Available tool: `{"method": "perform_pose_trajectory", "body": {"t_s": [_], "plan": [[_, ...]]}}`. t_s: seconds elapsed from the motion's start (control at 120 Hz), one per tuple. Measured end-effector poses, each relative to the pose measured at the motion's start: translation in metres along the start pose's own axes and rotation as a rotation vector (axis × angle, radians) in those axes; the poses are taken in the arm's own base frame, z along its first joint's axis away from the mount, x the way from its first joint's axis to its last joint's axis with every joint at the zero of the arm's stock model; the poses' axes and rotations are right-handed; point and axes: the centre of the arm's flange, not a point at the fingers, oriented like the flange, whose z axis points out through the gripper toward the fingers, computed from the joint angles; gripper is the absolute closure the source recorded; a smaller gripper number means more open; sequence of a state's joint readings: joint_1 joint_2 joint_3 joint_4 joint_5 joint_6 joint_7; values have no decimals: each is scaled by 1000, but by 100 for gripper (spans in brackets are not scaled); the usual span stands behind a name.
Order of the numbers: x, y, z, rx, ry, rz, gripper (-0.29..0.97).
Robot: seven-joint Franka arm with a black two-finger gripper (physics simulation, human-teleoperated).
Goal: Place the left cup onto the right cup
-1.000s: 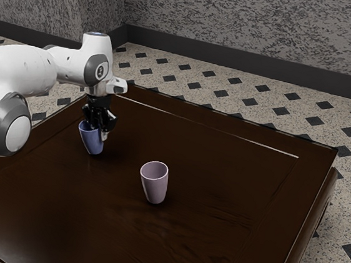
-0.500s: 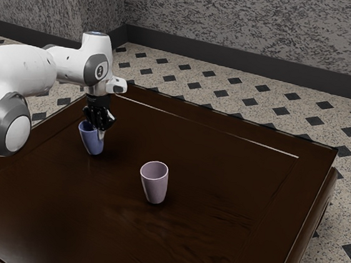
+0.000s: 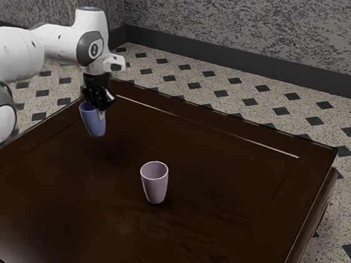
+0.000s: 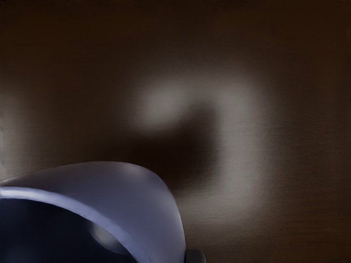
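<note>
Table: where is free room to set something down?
Free: the wood from the lilac cup to the rim of the table at the exterior view's right, and in front of that cup. Crowded: around the gripper holding the blue cup.

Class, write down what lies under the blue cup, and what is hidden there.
The blue cup, shut in the gripper, hangs above bare dark table with a soft shadow. No other thing lies beneath. The cup's own base faces away, unseen.

Blue cup [image 4: 104, 200] blurred, cut off at wrist view's edge. Cup rim partly behind gripper [image 3: 96, 106]. Table [image 3: 252, 177] and arm [image 3: 20, 52] cropped by exterior view's edges.
</note>
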State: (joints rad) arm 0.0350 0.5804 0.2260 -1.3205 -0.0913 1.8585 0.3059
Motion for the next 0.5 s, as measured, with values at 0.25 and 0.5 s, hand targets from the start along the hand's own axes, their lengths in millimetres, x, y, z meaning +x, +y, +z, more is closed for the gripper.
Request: {"method": "perform_pose_trajectory", "body": {"t_s": [0.25,0.5], "plan": [[-18,45,-59,4,51,67,79],[-40,83,-98,-1,74,131,79]]}}
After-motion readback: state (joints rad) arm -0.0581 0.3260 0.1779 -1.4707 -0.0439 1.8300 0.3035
